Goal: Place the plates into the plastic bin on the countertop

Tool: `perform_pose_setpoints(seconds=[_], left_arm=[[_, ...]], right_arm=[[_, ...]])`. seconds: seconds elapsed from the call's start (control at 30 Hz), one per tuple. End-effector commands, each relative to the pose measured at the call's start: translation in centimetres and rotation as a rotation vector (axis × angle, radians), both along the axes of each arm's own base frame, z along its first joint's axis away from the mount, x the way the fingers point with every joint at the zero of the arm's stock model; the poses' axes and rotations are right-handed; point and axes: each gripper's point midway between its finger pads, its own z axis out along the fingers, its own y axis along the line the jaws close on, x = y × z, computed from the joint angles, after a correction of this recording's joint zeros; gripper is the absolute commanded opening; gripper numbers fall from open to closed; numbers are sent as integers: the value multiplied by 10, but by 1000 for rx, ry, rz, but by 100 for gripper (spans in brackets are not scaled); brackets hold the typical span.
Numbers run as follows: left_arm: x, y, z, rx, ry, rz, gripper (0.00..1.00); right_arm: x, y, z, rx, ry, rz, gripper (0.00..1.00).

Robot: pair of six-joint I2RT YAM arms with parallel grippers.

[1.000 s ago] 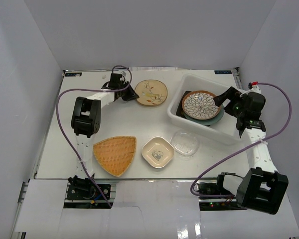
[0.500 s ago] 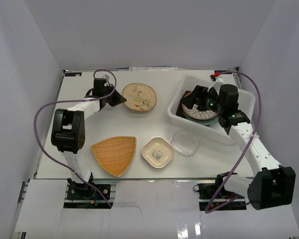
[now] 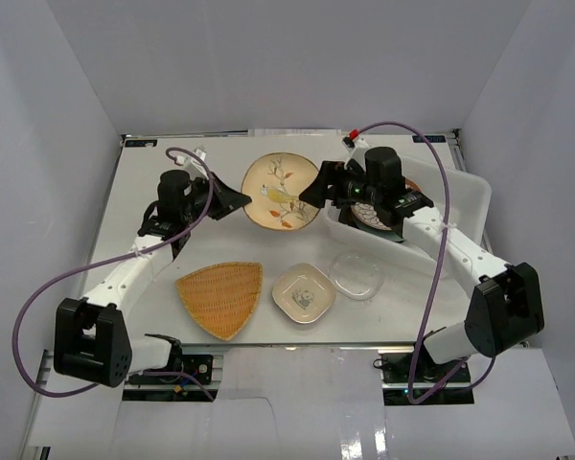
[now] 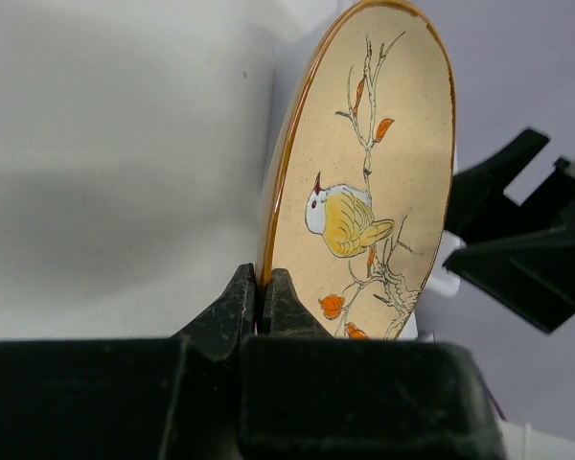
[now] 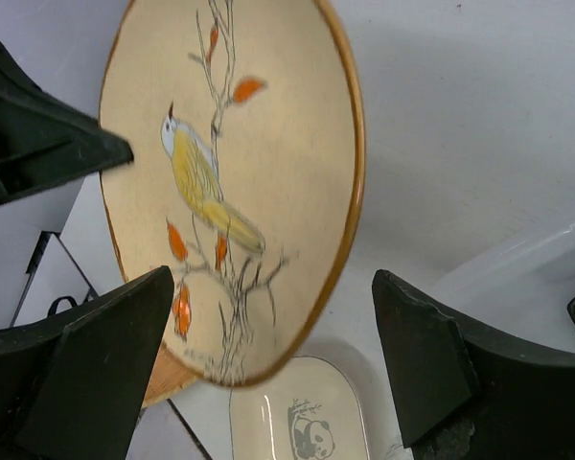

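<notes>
Up off the countertop (image 3: 220, 244), the cream bird plate (image 3: 280, 192) stands tilted on edge, one rim pinched tight between the left gripper's (image 4: 261, 302) jaws. The right gripper (image 5: 268, 326) faces the opposite rim with its jaws spread wide on either side. The plastic bin (image 3: 465, 192) lies behind the right jaws.

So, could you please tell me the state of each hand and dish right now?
left hand, shut on bird plate rim.
right hand, open, facing it.
bird plate, lifted, tilted.
plastic bin, holding plates.
woven plate, flat on countertop.
white square plate, flat.
glass dish, flat.
</notes>
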Motion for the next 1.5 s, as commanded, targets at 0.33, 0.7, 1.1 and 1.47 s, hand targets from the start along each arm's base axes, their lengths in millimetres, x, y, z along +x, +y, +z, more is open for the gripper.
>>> perform_pose_setpoints(seconds=[0.33,0.7,1.1,1.47], left_arm=[[-56,-20,71,-111,-195,-198,30],[-87,-24,61,-33,-188,-325,93],[-139,-38,23,143,-245,-460,98],[-150,-37,22,255,-387,-429,98]], right_arm=[[10,-12,15,83,-39,-157,8],[37,-132,55,256,-41,-383,8],[66,-270,-16,135,81,-737,8],[75,-290,-65,1,194,-793,13]])
